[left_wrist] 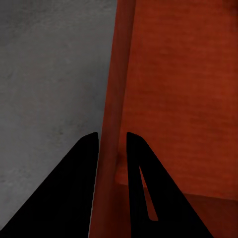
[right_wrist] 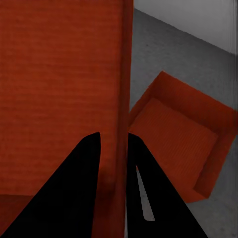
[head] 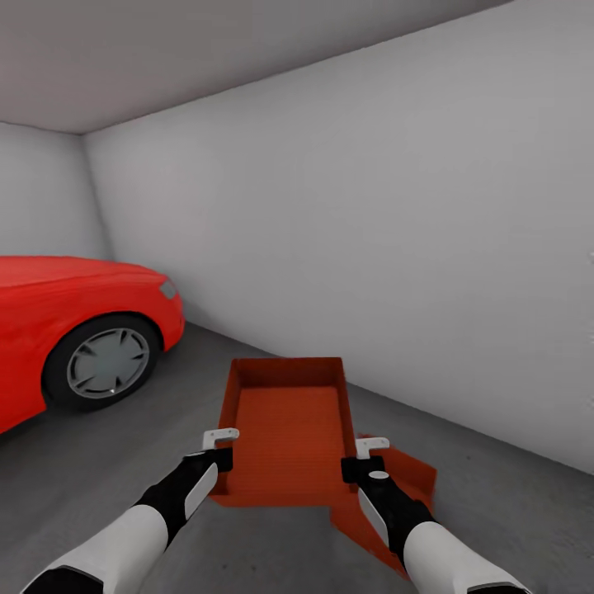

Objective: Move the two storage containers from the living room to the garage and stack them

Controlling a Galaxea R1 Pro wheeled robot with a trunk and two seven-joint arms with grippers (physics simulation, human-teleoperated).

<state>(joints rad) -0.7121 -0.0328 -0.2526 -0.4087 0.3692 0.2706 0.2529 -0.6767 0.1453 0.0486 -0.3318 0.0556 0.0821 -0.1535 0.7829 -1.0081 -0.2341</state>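
From the head view, the robot is in the garage, holding one orange-red open-topped plastic bin (head: pixel 289 429) up in the air with both arms. The left gripper (head: pixel 221 450) pinches the bin's left wall and the right gripper (head: pixel 365 459) pinches its right wall. The bin's long side points away from the robot, toward the plain white wall (head: pixel 371 247). The second orange-red plastic bin (head: pixel 410 480) sits on the dark grey concrete floor (head: pixel 99 470), lower down and a bit to the right of the held one. It looks turned at an angle to the held bin. The right arm is nearer to it. Most of this lower bin is hidden behind the held bin and the right arm. A shiny red car (head: pixel 74 330) stands well apart on the left, cut off by the picture's edge.

In the left wrist view, the two dark fingers (left_wrist: pixel 74 188) sit on each side of the held bin's wall (left_wrist: pixel 111 124), pressed onto it.

In the right wrist view, the fingers (right_wrist: pixel 79 188) grip the other wall (right_wrist: pixel 124 89) the same way. The lower bin (right_wrist: pixel 173 139) lies below, off to one side and twisted, so I think the held bin must shift right and turn before going down.
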